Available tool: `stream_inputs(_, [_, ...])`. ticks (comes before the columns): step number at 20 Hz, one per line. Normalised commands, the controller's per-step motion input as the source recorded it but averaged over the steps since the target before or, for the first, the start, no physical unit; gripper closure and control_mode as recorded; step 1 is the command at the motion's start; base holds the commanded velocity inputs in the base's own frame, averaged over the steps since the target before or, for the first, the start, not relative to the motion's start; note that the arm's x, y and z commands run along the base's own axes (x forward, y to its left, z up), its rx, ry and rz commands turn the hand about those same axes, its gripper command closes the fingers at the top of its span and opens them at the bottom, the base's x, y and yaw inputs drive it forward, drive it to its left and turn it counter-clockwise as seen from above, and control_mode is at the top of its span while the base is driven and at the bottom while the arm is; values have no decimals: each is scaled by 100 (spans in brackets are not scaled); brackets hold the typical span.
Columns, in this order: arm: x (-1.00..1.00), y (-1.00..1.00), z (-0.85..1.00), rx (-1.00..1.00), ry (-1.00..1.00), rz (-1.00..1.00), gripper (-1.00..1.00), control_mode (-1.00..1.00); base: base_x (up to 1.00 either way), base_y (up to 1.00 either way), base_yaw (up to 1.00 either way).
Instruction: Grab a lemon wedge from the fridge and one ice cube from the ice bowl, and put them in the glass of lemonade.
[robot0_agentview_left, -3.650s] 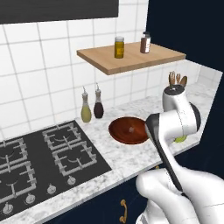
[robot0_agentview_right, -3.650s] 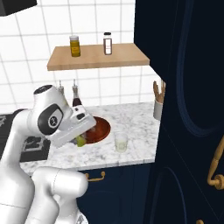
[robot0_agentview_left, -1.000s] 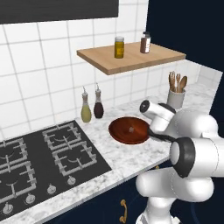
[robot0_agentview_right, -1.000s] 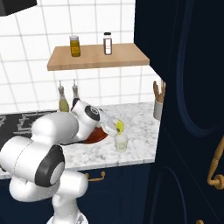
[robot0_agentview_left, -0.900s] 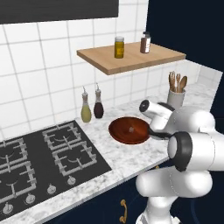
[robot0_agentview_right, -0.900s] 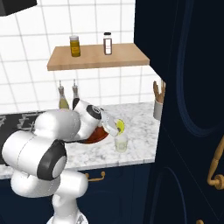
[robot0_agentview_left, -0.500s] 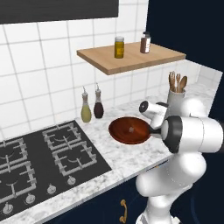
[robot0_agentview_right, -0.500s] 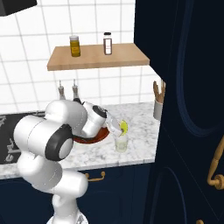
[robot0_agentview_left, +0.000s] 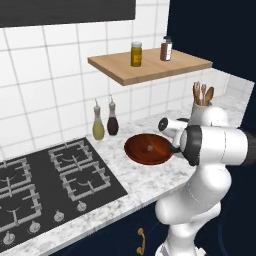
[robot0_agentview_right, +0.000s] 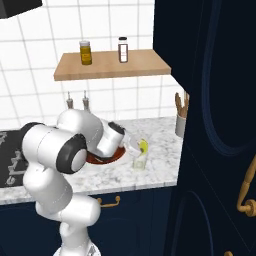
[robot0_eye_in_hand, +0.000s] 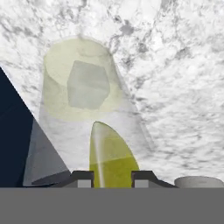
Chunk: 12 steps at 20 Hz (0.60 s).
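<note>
Claw (robot0_eye_in_hand: 112, 175) is pinching the lemon wedge (robot0_eye_in_hand: 110, 153) right over the glass of lemonade (robot0_eye_in_hand: 81, 100), which sits on the marble worktop (robot0_eye_in_hand: 175, 87) with an ice cube (robot0_eye_in_hand: 87, 84) already inside. If it lets go off-centre, the wedge could clip the rim and land outside.

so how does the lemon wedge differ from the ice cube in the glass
The lemon wedge is bright yellow and opaque; the ice cube is pale grey and see-through. The wedge is a curved sliver with a pointed tip; the cube is blocky with flat faces. The wedge is clamped in the end effector above the glass of lemonade; the cube already sits in the liquid. Both are small enough to fit the glass.
</note>
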Motion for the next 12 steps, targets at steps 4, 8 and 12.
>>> stream_inputs(4, [-59,19,-4,-10,-13,0,-100,-100,0,0,0])
stream_inputs(8, [-14,5,23,-1,-4,0,-100,-100,0,0,0])
stream_inputs(12, [0,0,25,0,0,0,-100,-100,0,0,0])
